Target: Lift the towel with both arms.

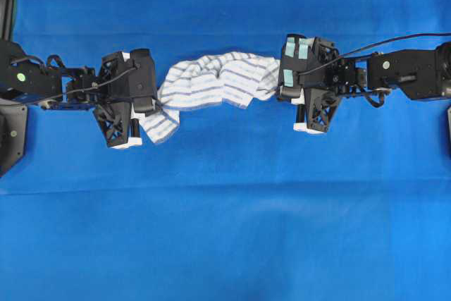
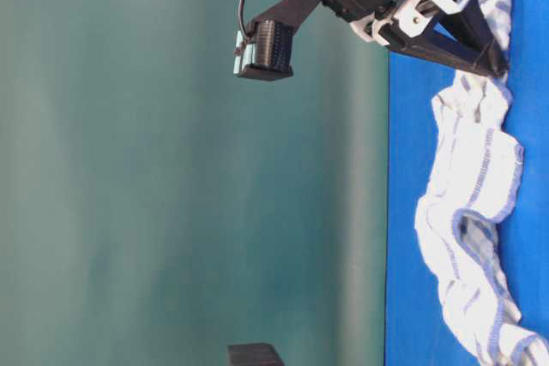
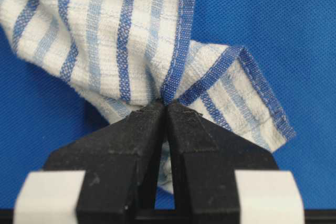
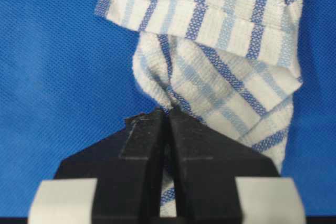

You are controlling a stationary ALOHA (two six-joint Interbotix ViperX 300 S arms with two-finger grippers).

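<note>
The towel (image 1: 211,82), white with blue and grey stripes, stretches crumpled between my two grippers over the blue sheet. My left gripper (image 1: 149,107) is shut on the towel's left end; in the left wrist view the towel (image 3: 115,40) is pinched between the tips of that gripper (image 3: 165,106). My right gripper (image 1: 282,89) is shut on the towel's right end; in the right wrist view the cloth (image 4: 226,51) bunches at the closed tips of that gripper (image 4: 168,113). In the table-level view the towel (image 2: 472,203) sags in folds close to the sheet.
The plain blue sheet (image 1: 225,230) covers the whole table. Black arm bases (image 1: 14,125) stand at the left edge and the right arm's body (image 1: 416,72) at the right edge. A teal wall (image 2: 171,169) shows behind.
</note>
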